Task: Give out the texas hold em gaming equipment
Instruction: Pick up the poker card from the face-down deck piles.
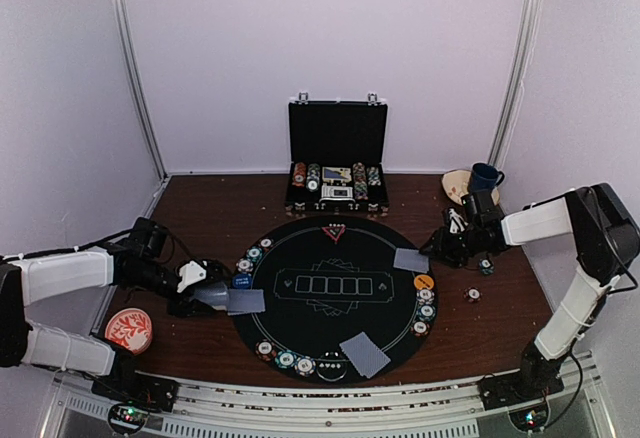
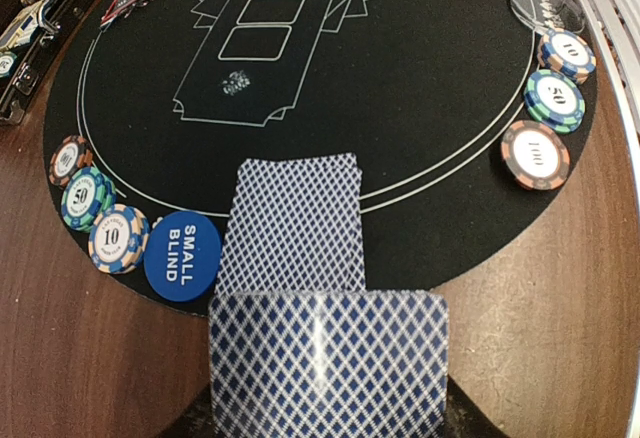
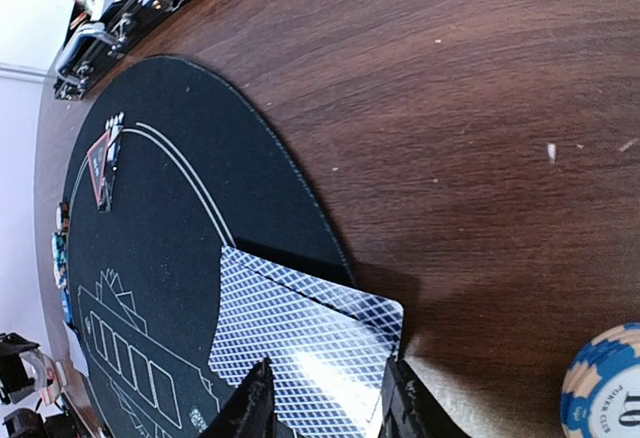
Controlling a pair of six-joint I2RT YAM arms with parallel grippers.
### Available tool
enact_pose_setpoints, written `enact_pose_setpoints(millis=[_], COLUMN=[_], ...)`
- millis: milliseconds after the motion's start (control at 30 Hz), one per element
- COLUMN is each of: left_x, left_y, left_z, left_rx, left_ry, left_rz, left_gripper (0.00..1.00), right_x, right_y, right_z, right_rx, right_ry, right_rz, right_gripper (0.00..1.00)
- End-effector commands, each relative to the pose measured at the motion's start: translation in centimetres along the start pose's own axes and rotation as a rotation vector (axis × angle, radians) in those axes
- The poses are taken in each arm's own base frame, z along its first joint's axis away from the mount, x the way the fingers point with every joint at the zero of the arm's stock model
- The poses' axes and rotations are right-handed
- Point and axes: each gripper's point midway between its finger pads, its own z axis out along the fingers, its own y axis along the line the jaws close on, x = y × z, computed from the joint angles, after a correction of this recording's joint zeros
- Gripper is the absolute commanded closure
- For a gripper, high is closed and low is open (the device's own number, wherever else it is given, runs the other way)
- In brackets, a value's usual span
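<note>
Black mat: three card piles, nine striped chips.

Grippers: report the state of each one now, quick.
Left gripper: closed on the raised card.
Right gripper: straddles the mat-edge card; it is not gripping it.

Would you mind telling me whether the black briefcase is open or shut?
Open: the briefcase lid stands upright, and rows of chips show inside its base.

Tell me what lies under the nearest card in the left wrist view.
A second card lying on the black mat; its near end is covered, as is anything beneath that.
</note>
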Motion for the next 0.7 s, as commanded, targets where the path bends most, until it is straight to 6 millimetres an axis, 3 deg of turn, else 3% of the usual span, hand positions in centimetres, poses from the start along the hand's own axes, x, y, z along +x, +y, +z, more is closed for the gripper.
enact_pose_setpoints(millis=[0,167,333,500,667], left_x=[-0.5,-0.6,-0.6,-0.5,-0.6], left_y=[0.2,0.3,0.3,0.3,0.3], left_z=[-0.1,-0.1,-0.1,-0.2,-0.2], left_rx=[-0.001,0.0,-0.002,-0.005,-0.007], left_ry=[-0.027,-0.026,-0.027,-0.025,-0.025], left_rz=[0.014,0.014,0.015,0.013,0.014], left_gripper=[0.89,0.89,0.89,0.89,0.89], right_x=[-2.1,-3.2,-3.9,-2.5,1.6], right_y=[-0.2,-0.1,2.6,8.5,17.0], right_z=[-1.4,-3.0,-5.4,-6.3,-5.1], right_rx=[0.055,0.096,0.034,-0.081,-0.265], right_ry=[-0.074,-0.139,-0.225,-0.248,-0.21], right_rz=[-0.023,-0.044,-0.087,-0.187,-0.289], right_gripper=[0.61,0.5,0.38,0.32,0.31])
